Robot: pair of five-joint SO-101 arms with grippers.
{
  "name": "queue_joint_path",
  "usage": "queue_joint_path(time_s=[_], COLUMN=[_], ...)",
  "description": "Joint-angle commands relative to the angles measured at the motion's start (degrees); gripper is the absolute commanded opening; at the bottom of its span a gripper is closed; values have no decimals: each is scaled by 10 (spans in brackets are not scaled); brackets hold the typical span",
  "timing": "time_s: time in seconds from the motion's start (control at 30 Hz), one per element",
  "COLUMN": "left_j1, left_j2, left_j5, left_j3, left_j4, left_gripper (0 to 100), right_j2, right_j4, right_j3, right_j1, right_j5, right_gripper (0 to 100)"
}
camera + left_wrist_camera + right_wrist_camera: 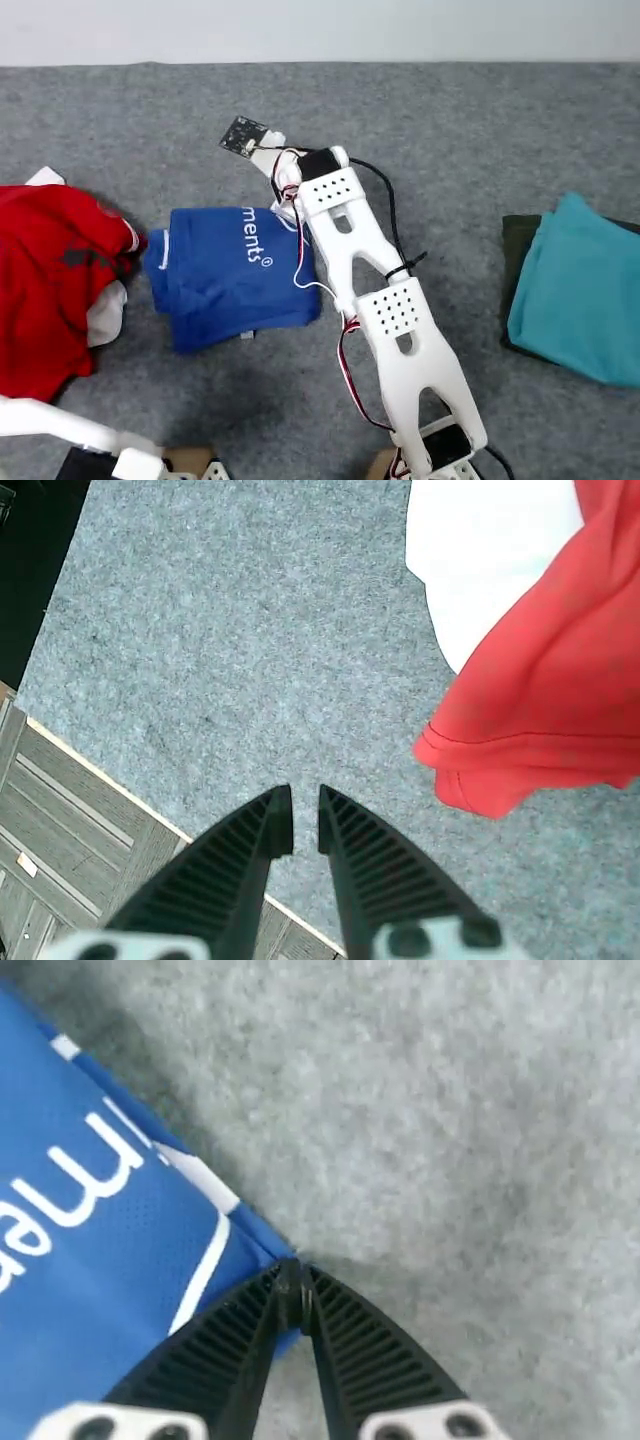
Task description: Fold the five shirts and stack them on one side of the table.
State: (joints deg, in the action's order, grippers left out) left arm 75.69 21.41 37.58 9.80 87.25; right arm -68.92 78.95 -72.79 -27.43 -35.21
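Right hand (293,1285) closed on a corner of the blue shirt (235,275)

The blue shirt lies part-folded mid-counter (450,130), between the red shirt (50,280) and the teal shirt (575,290). My pinch looks shallow, right at the hem, so I'd lift low and carry the corner straight across without dragging the bundle. My left hand (305,815), barely parted and empty, hangs beside the red shirt.

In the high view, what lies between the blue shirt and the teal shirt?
In the high view, the right arm crosses the bare grey table between the blue shirt and the teal shirt.
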Motion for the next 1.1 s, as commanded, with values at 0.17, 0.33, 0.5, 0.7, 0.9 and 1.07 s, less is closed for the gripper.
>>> queue_joint_path(time_s=[0.17,0.33,0.5,0.7,0.9,1.07], left_j1=[-2,-7,-89,-267,-455,-527], left_j2=[5,7,7,2,-33,-143], left_j5=[4,4,-2,-119,-232,-282], left_j3=[-3,-8,-44,-65,-65,-79], left_j4=[-11,-6,76,125,123,123], left_gripper=[51,51,51,55,94,105], right_j2=[15,15,57,141,239,371], right_j4=[69,138,243,242,242,242], right_j3=[-158,-226,-231,-230,-200,-32], right_j1=[-79,-102,-82,-15,53,116], right_j5=[-6,-6,10,62,62,117], right_gripper=[15,15,16,16,16,16])
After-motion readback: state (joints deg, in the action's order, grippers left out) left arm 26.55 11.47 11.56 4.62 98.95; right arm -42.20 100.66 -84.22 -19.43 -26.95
